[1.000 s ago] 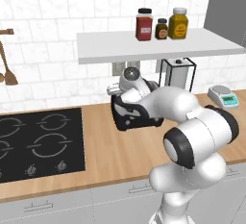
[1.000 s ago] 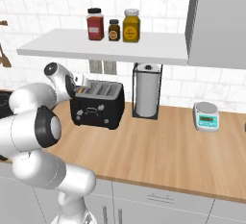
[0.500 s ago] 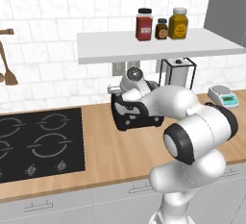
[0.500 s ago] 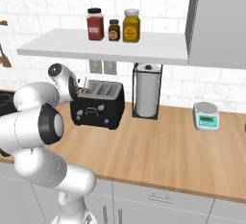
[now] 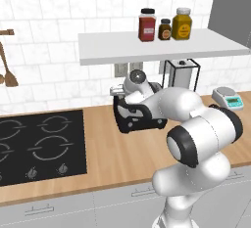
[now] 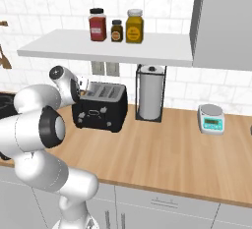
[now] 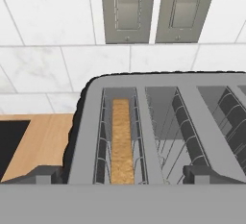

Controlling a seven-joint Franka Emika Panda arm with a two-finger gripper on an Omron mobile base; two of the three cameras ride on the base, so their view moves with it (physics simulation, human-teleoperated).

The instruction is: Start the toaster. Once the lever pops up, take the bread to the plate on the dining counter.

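Observation:
The black toaster (image 5: 141, 119) (image 6: 100, 108) stands on the wooden wall counter under the shelf. My gripper (image 7: 124, 176) hovers just above its left end, open, with one dark fingertip (image 7: 43, 175) on each side of the top. The hand view looks down into the toaster (image 7: 158, 122). The bread (image 7: 121, 141) stands on edge deep in the left slot, showing its tan top edge. The other slots hold only wire guides. My arm hides part of the toaster in the left base view. The plate and the dining counter are out of view.
A wire-framed paper towel holder (image 6: 151, 93) stands right of the toaster, and a small scale (image 6: 211, 119) further right. The black hob (image 5: 34, 146) lies to the left. The white shelf (image 6: 108, 46) with three jars hangs low overhead. Two wall sockets (image 7: 151, 9) sit behind the toaster.
My hand has shifted slightly over the toaster's left end, toward the wall. The jaws stay open and the bread has gone down into the left slot.

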